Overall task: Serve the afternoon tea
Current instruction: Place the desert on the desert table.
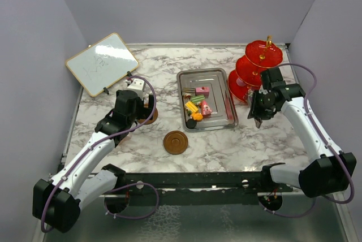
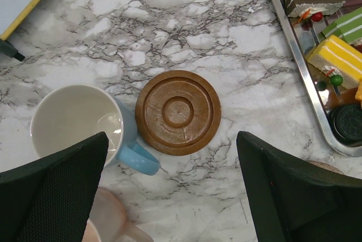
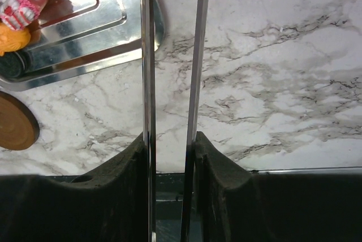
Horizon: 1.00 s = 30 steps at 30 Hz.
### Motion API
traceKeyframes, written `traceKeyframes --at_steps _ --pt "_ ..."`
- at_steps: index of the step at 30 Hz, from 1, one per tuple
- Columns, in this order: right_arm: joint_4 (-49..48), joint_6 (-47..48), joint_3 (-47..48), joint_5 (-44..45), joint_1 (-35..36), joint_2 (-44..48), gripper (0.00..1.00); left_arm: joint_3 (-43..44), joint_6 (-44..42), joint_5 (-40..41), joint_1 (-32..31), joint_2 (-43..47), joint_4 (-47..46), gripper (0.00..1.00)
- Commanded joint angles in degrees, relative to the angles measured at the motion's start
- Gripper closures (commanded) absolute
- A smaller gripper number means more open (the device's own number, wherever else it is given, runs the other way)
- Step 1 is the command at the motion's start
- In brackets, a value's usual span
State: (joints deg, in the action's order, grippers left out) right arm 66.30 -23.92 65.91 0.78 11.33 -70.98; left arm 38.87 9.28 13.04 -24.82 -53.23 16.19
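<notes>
progress: early | cakes [image 1: 197,105] all in tray [image 1: 186,74] mid-surface, none seen on stand [image 1: 263,55] at far right corner | blue cup [image 2: 76,126], pink cup [image 2: 110,219] beside saucer [image 2: 178,112], not on it | left pincer [image 2: 171,140] wide above saucer | right pincer [image 3: 169,140] clamps tongs [image 3: 148,55] | left to do: cakes, cups

The left arm [image 1: 85,161] and right arm [image 1: 304,124] share one build: smooth white shells on the long links, bulky black housings at the joints. A thin purple cable [image 1: 153,94] loops along each (hanging loose of the shell). The fingers [image 2: 56,197] are broad, matte black, finely textured.
</notes>
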Motion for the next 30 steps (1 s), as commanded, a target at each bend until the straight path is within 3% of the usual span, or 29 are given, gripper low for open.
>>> traceKeyframes --at_steps 1,13,23,30 --pt "-6.2 2.5 -2.3 -2.5 -1.9 -0.6 0.75 1.4 0.0 -1.1 0.4 1.0 0.2 0.01" --pt "-12.4 5.7 -4.9 -6.0 -5.8 -4.1 0.73 1.4 -0.1 -0.2 0.3 1.6 0.2 0.01" --pt "-10.8 5.5 -3.8 -6.8 -6.1 -2.8 0.55 1.4 -0.2 -0.6 0.3 1.0 0.0 0.01" --pt "-8.0 5.3 -2.2 -6.5 -6.1 -1.3 0.53 1.3 -0.2 -0.8 0.4 0.9 0.0 0.01"
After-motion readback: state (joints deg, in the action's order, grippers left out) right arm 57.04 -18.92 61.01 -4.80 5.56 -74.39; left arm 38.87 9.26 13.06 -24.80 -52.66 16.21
